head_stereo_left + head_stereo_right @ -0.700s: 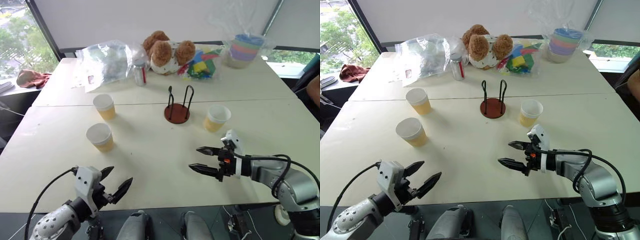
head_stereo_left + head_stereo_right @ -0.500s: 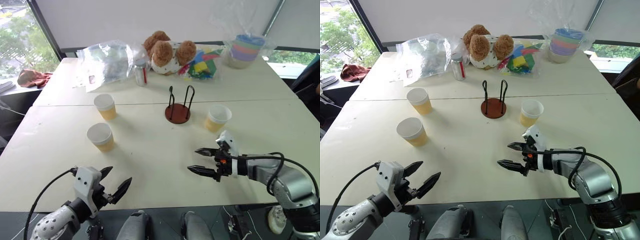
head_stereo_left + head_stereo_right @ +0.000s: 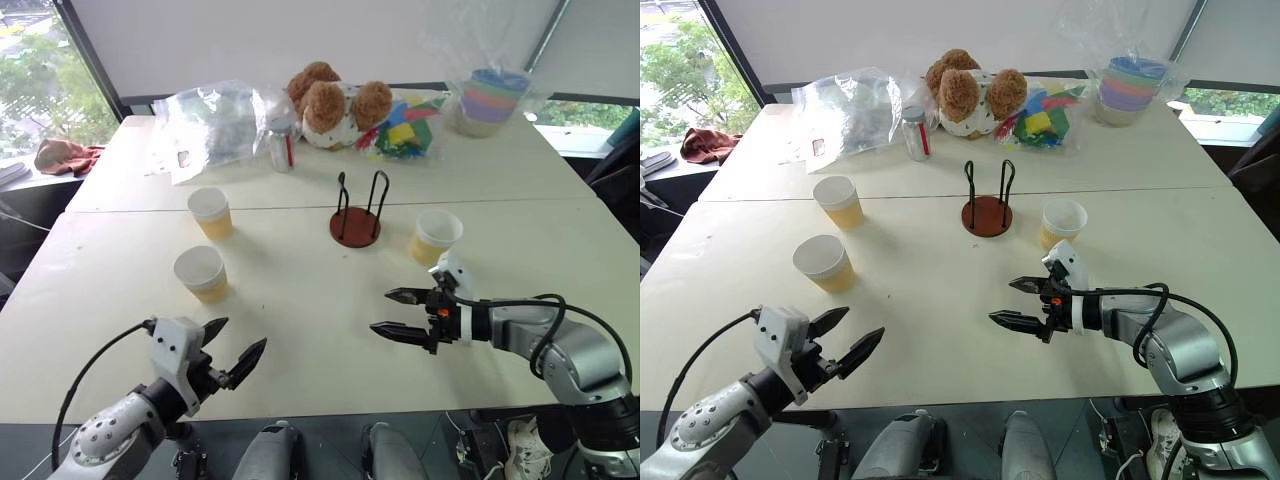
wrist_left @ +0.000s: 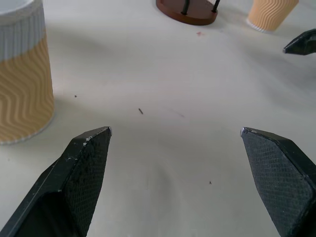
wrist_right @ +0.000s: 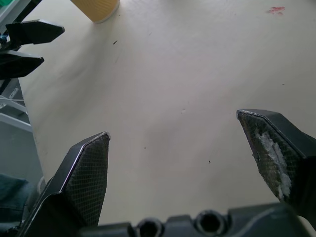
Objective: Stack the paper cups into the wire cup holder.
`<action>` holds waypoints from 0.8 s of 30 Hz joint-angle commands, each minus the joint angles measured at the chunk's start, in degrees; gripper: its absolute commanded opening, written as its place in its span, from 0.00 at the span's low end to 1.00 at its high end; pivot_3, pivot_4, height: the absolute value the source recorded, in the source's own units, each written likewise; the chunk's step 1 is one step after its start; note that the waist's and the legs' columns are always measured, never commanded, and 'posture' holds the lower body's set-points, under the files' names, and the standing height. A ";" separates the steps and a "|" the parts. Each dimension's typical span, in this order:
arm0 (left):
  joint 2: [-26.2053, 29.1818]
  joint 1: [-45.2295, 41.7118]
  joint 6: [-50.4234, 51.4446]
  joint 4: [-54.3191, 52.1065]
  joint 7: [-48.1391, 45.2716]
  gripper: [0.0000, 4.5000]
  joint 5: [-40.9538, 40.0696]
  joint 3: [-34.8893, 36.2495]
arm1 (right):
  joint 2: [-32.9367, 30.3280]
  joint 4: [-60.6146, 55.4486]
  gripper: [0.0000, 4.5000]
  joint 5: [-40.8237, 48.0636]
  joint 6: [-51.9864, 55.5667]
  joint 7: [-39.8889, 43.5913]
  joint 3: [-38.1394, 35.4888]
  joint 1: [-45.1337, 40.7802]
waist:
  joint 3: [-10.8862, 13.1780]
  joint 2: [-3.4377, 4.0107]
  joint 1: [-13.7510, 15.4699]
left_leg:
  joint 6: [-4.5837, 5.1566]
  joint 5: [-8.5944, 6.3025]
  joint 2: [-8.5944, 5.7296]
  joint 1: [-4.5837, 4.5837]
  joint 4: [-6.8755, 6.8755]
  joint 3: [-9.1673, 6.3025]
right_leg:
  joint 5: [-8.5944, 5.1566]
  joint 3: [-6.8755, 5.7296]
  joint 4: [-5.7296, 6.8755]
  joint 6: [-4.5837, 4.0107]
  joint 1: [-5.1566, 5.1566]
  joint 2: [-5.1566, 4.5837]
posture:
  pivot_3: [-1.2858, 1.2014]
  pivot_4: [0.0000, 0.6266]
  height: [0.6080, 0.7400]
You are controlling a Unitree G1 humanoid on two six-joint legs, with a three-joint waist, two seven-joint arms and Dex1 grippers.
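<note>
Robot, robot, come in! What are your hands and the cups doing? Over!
Left gripper and right gripper open, empty. Three paper cups upright on table, none in wire cup holder. Path clear.

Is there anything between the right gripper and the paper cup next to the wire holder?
Nothing visible. The right gripper, open, is just in front of that cup, with bare table between them. The wire holder stands to the cup's left, apart from it.
</note>
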 commanded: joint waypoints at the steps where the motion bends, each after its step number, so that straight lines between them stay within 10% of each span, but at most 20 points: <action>1: 1.48 -1.35 1.94 -2.83 -1.30 0.96 -4.33 1.31 | -1.50 -2.16 1.00 2.76 1.50 2.04 -1.59 -1.98 | 0.00 0.00 0.00 | 0.00 0.00 0.00 0.00 0.00 0.00 | 0.00 0.00 0.00 0.00 -0.01 0.00 | 0.52 0.24 1.00; 10: 17.77 -14.86 13.20 1.42 -9.27 0.96 -23.80 12.37 | 2.59 0.42 1.00 13.82 11.49 -3.00 -7.78 -23.04 | 0.03 0.00 -0.11 | -0.08 0.06 0.03 0.04 0.03 -0.04 | 0.09 -0.02 0.09 -0.14 -0.15 0.06 | 0.52 0.24 1.00; 24: 35.01 -21.89 23.68 7.56 -10.73 0.96 -42.77 32.86 | 19.79 24.88 1.00 -12.70 -6.11 -15.86 8.37 -38.93 | 0.05 0.00 -1.64 | -0.77 0.48 -0.13 -0.03 -0.69 0.01 | 0.22 -0.08 0.13 0.10 -0.51 0.12 | 0.52 0.24 1.00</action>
